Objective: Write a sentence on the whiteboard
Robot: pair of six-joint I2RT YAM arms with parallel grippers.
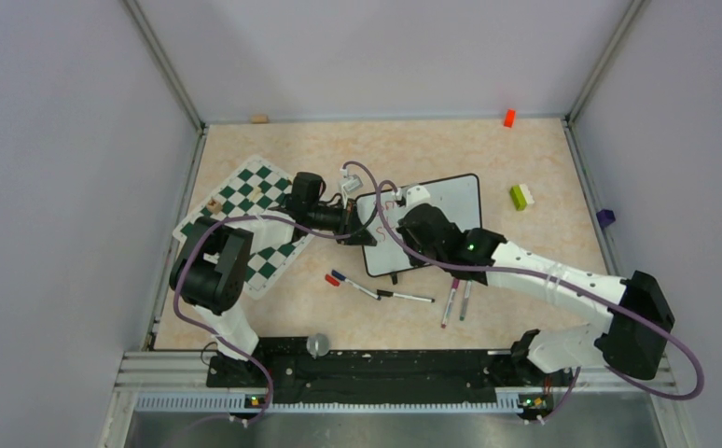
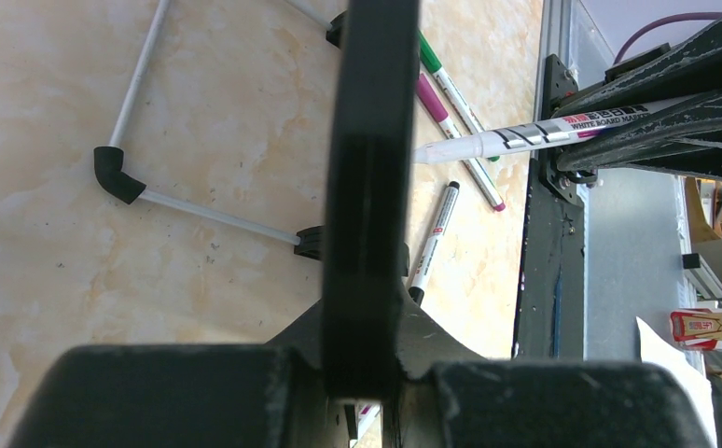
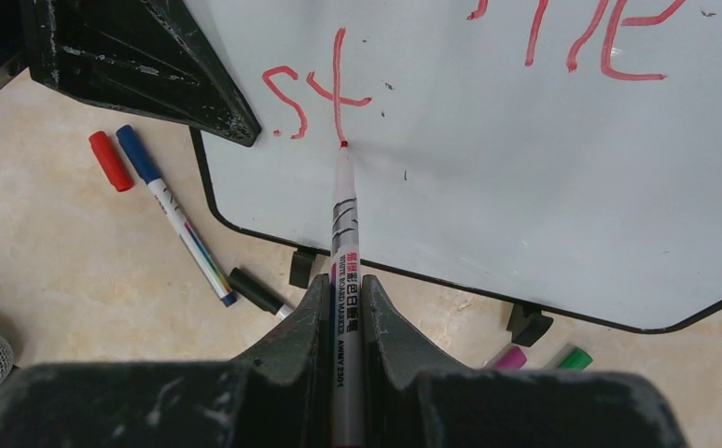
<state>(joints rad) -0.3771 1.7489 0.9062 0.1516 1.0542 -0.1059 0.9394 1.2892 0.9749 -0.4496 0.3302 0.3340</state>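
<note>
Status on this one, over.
Left gripper shut on whiteboard edge. Right gripper shut on red marker. Sentence at "st", second line. Nothing blocking.

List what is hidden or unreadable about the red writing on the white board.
Right wrist view: the upper line of the red handwritten lettering is cut off by the top edge.
Top view: the lettering is tiny, partly under the right arm.
Left wrist view: the black-framed white whiteboard shows edge-on; its face is hidden.
</note>
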